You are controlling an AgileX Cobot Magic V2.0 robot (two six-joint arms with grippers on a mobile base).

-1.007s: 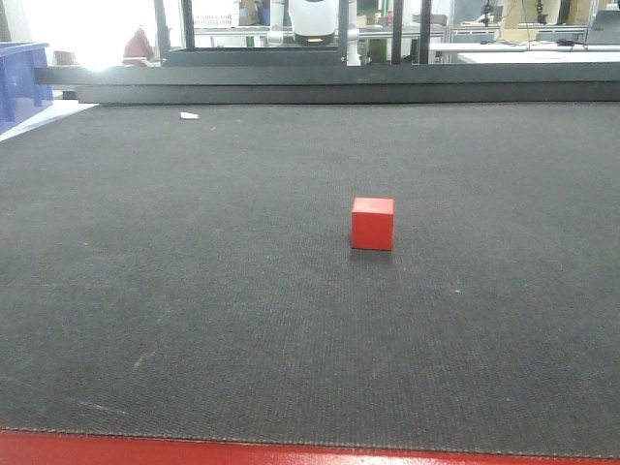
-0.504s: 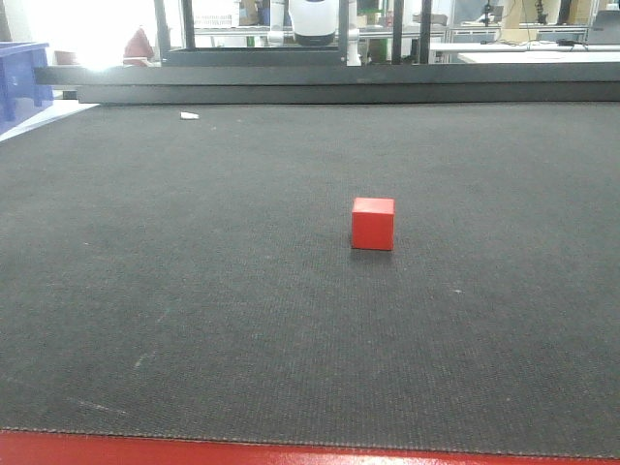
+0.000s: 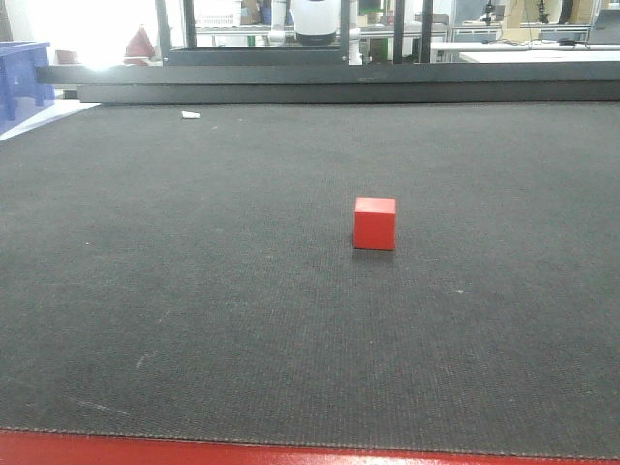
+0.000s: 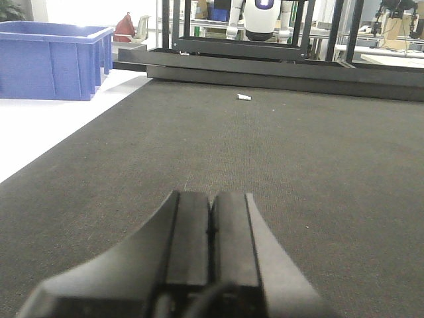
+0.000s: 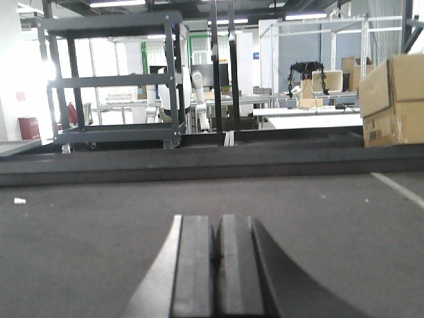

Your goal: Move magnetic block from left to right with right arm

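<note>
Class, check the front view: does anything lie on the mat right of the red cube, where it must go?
Nothing visible does. The mat right of the red cube is bare; a small white scrap lies far back on the left.

Matt, smooth red magnetic block [image 3: 374,224] on a coarse woven mat [image 3: 194,291] (cloth-like, finely ribbed); blue bin [image 4: 53,59] glossy plastic.
</note>
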